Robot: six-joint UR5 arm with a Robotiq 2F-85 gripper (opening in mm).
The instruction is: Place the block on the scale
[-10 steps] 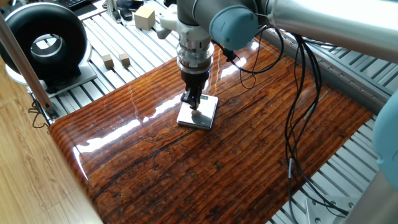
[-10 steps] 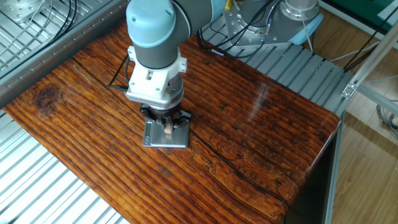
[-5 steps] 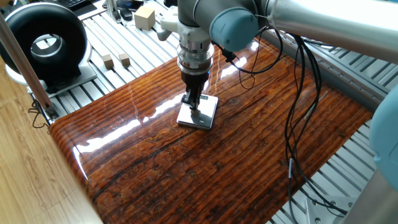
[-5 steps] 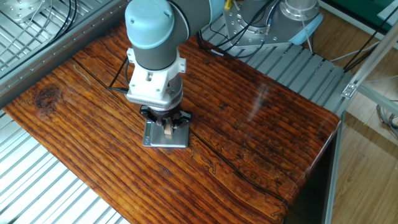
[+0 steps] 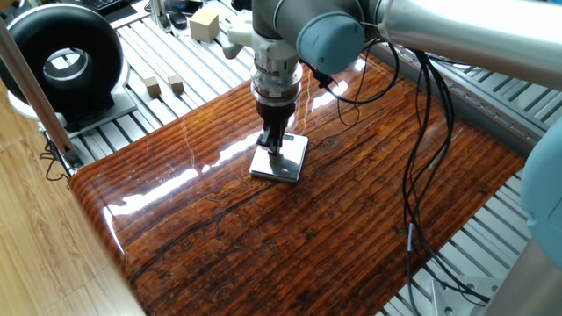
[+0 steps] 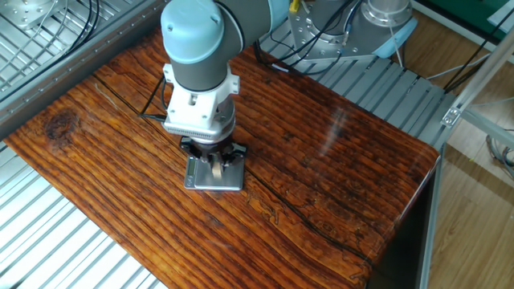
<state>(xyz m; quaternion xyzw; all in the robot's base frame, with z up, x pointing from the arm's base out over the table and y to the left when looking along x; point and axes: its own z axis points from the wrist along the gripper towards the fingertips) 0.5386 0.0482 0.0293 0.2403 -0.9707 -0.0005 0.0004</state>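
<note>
So the block (image 6: 217, 168) is sitting right over the middle of the scale (image 6: 195, 181), and as far as we can tell it's between the jaws of the gripper (image 6: 216, 170), which are opening to let it go; whether the block is actually touching the plate yet is too close to call from either view. Compared with a second ago we see almost no change: the arm has crept down a hair at most and the block hasn't shifted sideways at all. We read that as the descent basically finishing, so the placing part looks nearly done and what's left is fully letting go and backing straight up. The scale lies flat on the glossy wooden bench (image 5: 351, 219), well in from the edges. Off the bench, on the slatted metal, we can spot two small spare cubes (image 5: 163, 85) and a bigger pale cube (image 5: 204, 24), all well apart from the action.
</note>
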